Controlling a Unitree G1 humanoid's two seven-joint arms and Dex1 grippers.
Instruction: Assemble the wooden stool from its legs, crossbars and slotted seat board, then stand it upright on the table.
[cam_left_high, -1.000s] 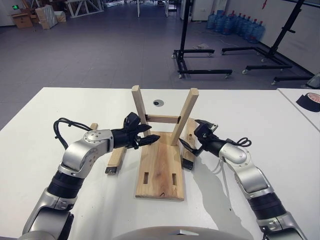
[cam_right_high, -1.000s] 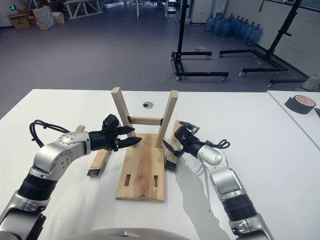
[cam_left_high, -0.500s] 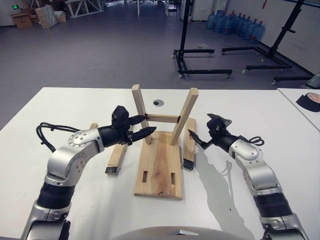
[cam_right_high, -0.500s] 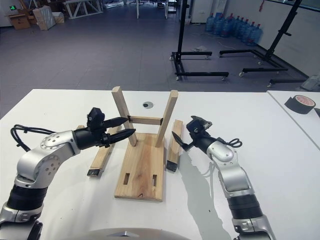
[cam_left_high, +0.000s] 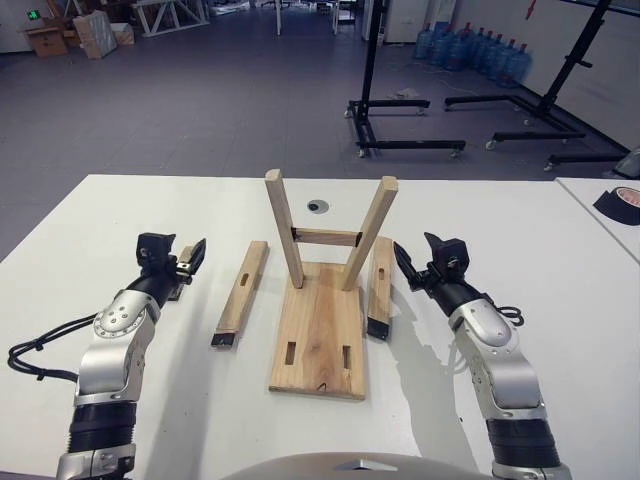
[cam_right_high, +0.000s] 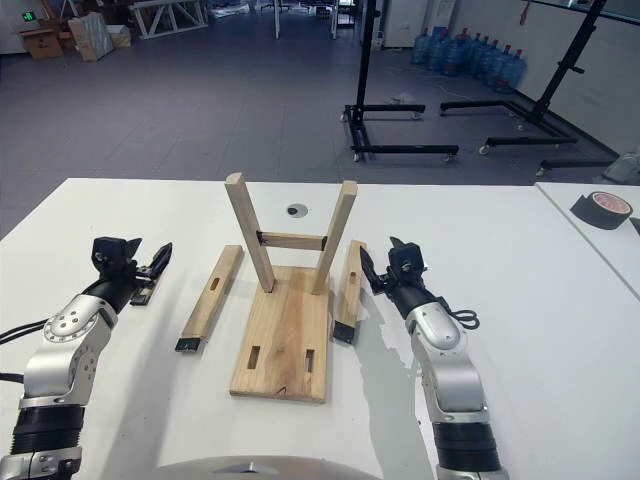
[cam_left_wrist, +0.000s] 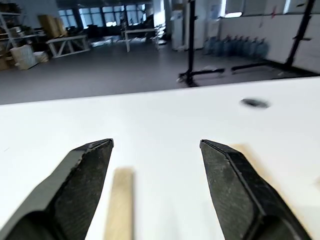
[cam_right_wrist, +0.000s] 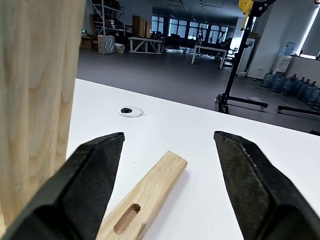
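- Your left gripper (cam_left_wrist: 156, 144) is spread wide and has hold of nothing. It sits low over the left part of the table (cam_left_high: 120, 210), and a short wooden piece (cam_left_wrist: 120, 205) lies flat on the tabletop below the gap between its fingers.
- Your right gripper (cam_right_wrist: 169, 135) is also wide apart and empty. It sits just right of the right loose leg (cam_left_high: 380, 288), and the leg's slotted end shows between its fingers.
- The seat board (cam_left_high: 318, 320) lies flat in the middle of the table, with two open slots at its near end.
- Two legs stand at the board's far end and lean outward. The left standing leg (cam_left_high: 283, 230) and the right standing leg (cam_left_high: 370, 232) are joined by a crossbar (cam_left_high: 325, 237).
- The left loose leg (cam_left_high: 240, 292) lies flat between the board and your left gripper, apart from both.
- The right loose leg lies along the board's right edge. You cannot tell whether the two touch.
- The right standing leg rises close beside your right gripper, between it and the middle of the board.
- A round hole (cam_left_high: 317, 206) sits in the tabletop behind the standing legs.
- A tape roll (cam_left_high: 620, 203) lies on the neighbouring table to the right, well apart.
- Black wheeled stands (cam_left_high: 405, 145) are on the floor beyond the table, and blue water bottles (cam_left_high: 480, 55) stand farther back.
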